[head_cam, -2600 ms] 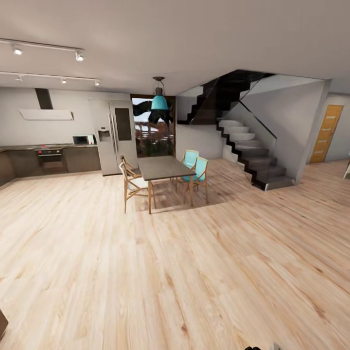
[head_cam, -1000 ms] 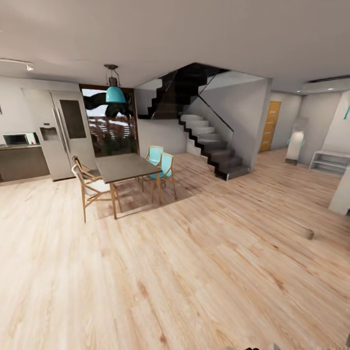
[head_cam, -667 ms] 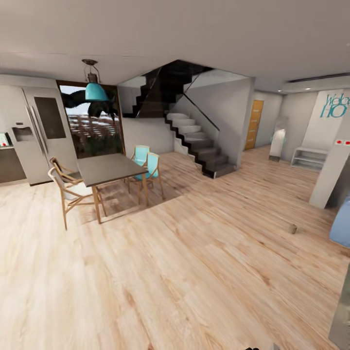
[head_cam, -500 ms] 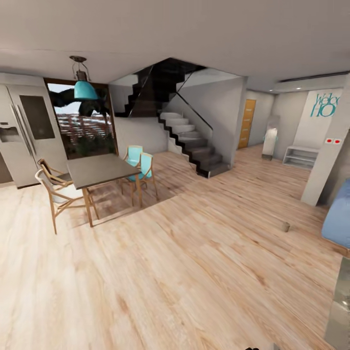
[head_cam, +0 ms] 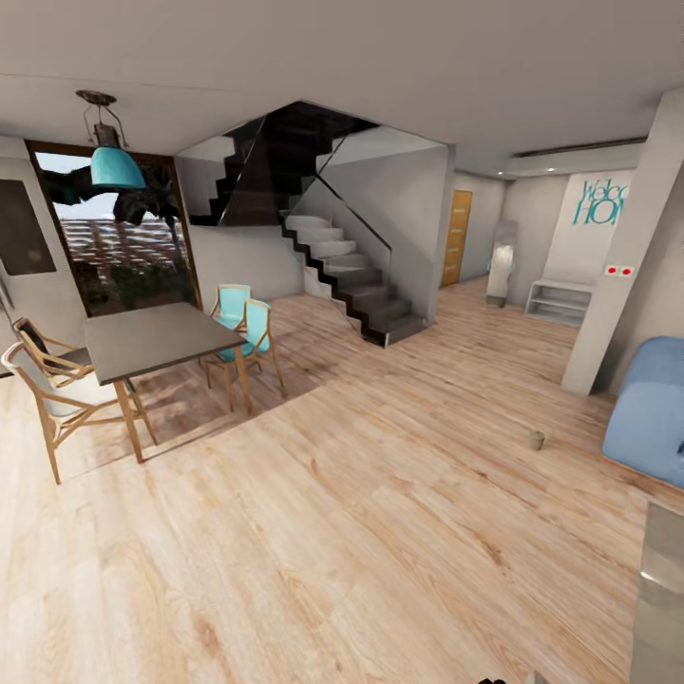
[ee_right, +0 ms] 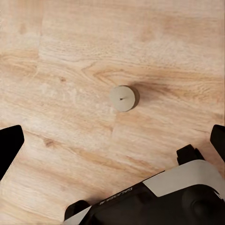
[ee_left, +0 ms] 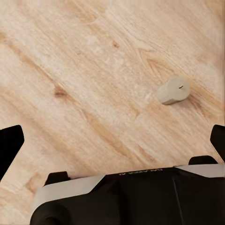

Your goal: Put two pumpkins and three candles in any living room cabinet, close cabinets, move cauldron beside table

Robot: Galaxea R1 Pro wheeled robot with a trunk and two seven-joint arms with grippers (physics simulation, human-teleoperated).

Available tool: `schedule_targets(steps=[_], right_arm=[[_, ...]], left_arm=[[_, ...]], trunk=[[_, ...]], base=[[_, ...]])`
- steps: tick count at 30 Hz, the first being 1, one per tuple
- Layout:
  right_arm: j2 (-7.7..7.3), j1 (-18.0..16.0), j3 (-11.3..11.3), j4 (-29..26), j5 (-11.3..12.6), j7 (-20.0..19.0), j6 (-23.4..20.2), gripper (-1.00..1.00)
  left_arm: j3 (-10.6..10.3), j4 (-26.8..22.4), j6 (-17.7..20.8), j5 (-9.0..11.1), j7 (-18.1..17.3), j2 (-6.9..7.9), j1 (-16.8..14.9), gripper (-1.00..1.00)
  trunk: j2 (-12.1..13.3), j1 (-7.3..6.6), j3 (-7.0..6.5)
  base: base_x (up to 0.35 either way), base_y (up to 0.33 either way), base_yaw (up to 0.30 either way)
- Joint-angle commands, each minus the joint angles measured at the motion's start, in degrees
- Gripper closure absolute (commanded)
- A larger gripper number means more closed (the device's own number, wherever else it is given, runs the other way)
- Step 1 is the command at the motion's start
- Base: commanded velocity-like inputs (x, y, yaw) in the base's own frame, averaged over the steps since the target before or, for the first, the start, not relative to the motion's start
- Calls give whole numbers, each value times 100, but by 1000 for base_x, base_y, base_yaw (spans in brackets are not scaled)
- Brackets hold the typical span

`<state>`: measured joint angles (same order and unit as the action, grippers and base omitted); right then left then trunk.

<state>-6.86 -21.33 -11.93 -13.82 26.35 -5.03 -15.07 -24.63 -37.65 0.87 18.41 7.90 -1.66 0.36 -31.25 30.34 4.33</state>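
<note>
A small beige candle point(head_cam: 537, 439) stands on the wooden floor at the right of the head view, short of the blue sofa. A glossy grey slab at that view's lower right edge looks like a corner of the coffee table point(head_cam: 665, 589). In the left wrist view a pale candle point(ee_left: 173, 90) stands upright on the floor beyond my left gripper point(ee_left: 112, 140), which is open and empty. The same candle point(ee_right: 123, 98) stands upright on the floor ahead of my right gripper point(ee_right: 112, 140), also open and empty. The pumpkins, cabinet and cauldron are out of view.
A dark dining table point(head_cam: 152, 340) with wooden and teal chairs stands at the left. A staircase point(head_cam: 351, 275) rises at the back. A blue sofa point(head_cam: 655, 408) and a white pillar point(head_cam: 617, 275) are at the right. Wide wooden floor point(head_cam: 361, 532) lies ahead.
The head camera has swung to the right: the kitchen and dining table slid left in the picture, and the candle, sofa, pillar and grey table corner came into view.
</note>
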Motion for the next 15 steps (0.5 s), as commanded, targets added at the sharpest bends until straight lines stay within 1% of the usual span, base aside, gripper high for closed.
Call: schedule_targets(steps=[1, 4, 7, 11, 15], right_arm=[[1, -2, -30, -6, 11, -17, -32, -100], [1, -2, -29, -6, 11, -22, -28, -100], [1, -2, -29, -6, 11, -23, -30, -100], [1, -2, -29, -6, 11, -26, -31, -100], [1, -2, -22, -6, 11, -31, -31, -100]], left_arm=[[-29, -13, 9, 58, 45, 5, -1, -100], [-29, -14, 9, 58, 45, 6, -1, -100], [-27, -10, 9, 58, 45, 7, -1, -100], [-25, -13, 9, 58, 45, 7, -1, -100], [-24, -13, 9, 58, 45, 8, -1, -100]], trunk=[[-9, 5, 10], [-9, 5, 12], [-9, 5, 12], [-9, 5, 12], [-9, 5, 12]], base=[[278, -133, -18], [278, -65, -10], [288, 51, -4], [280, 133, -1], [217, 204, 0]])
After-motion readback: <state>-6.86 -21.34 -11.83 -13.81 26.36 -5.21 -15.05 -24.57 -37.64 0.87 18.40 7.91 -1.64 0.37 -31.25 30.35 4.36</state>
